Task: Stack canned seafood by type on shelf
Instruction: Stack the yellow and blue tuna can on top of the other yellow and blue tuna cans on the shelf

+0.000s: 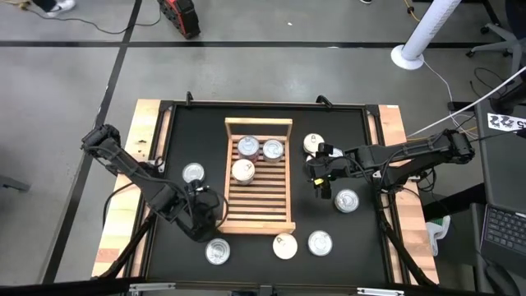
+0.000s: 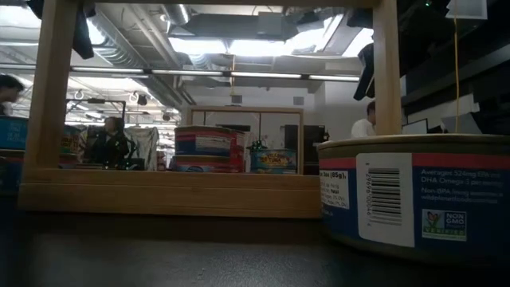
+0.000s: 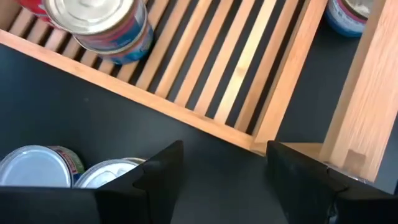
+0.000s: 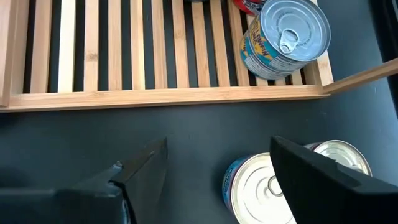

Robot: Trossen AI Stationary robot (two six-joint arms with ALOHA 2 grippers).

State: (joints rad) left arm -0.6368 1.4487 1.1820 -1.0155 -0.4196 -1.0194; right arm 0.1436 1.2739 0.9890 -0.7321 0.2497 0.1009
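The shelf (image 1: pixel 259 215) is a light wooden slatted rack in the middle of the black mat, with three round tins on its far half (image 1: pixel 248 146) (image 1: pixel 273 150) (image 1: pixel 242 171). More canned seafood stands on the mat: two tins left of the shelf (image 1: pixel 193 173), several near the front (image 1: pixel 218 251) (image 1: pixel 284 246) (image 1: pixel 320 242) and two on the right (image 1: pixel 346 201) (image 1: pixel 313 144). My left gripper (image 3: pixel 224 171) hangs open above the mat by the shelf's near left corner (image 3: pixel 267 143). My right gripper (image 4: pixel 217 174) hangs open above the mat beside the shelf's right rail (image 4: pixel 161 96). Neither holds anything.
Wooden planks (image 1: pixel 123 214) border the mat left and right. In the low view a blue-labelled tin (image 2: pixel 414 195) fills the right foreground in front of the shelf's frame (image 2: pixel 167 191). People show in the room behind. Bare mat lies between the shelf and my right gripper.
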